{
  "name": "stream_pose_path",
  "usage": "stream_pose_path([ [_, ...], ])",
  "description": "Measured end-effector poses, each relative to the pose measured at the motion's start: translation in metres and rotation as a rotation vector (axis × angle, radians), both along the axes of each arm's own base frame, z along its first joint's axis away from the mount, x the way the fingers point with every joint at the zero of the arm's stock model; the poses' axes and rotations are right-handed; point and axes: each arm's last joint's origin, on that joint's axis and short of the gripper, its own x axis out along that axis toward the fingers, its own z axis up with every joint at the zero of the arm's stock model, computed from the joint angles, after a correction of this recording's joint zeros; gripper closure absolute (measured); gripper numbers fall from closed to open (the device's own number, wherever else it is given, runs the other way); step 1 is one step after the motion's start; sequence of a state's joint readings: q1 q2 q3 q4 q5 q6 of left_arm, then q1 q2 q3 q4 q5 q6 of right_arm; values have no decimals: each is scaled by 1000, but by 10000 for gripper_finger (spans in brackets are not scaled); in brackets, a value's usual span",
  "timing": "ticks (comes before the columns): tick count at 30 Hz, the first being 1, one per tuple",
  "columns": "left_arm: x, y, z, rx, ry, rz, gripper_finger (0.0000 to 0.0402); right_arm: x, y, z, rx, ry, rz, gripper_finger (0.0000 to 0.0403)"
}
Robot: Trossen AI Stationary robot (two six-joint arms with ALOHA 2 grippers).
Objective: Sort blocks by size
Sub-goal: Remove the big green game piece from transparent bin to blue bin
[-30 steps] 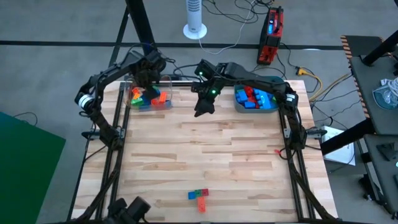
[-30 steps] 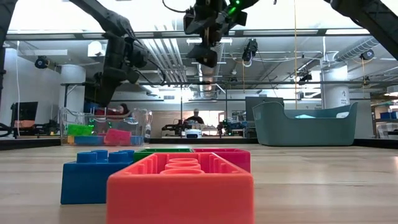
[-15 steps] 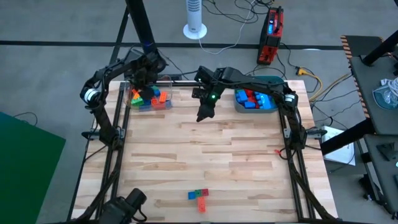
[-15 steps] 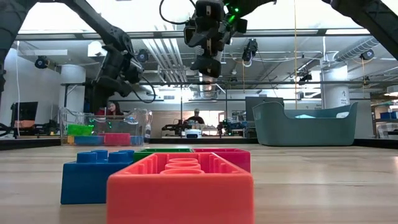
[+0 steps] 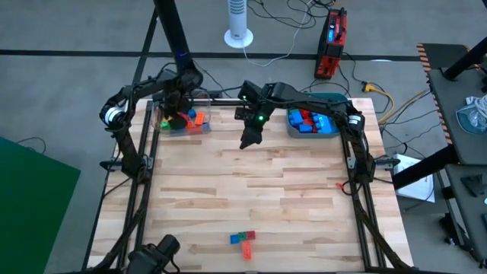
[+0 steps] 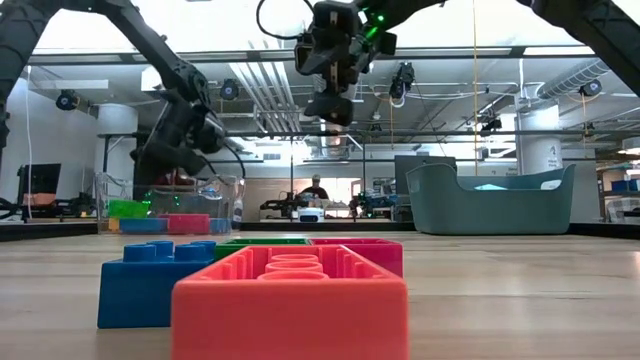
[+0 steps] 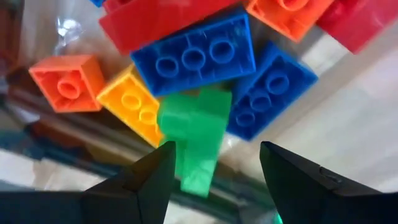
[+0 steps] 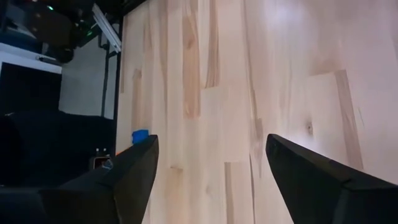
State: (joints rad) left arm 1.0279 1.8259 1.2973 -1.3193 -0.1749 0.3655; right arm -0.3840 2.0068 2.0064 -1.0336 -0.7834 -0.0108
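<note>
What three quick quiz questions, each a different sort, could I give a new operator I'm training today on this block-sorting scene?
1. True or false: the left gripper is shut on a green block.
2. Multiple choice: the blocks not yet in a container lie
A) beside the teal tub
B) near the table's front edge
C) under the right gripper
3. Fill in: the left gripper hangs over the clear ____.

Key: 1 false, its fingers are open; 2 B; 3 box.
</note>
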Motion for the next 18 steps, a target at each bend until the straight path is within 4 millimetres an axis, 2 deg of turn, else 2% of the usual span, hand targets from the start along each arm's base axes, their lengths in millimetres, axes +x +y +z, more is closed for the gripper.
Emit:
stream_pose_path([
  [11,-1,-2,-20,33,-26,-26,183,2,-1,1,-2,-14,-8,105],
  [18,-2,-2,-21,33,-27,-24,222,2,-1,1,2,-11,-11,117],
])
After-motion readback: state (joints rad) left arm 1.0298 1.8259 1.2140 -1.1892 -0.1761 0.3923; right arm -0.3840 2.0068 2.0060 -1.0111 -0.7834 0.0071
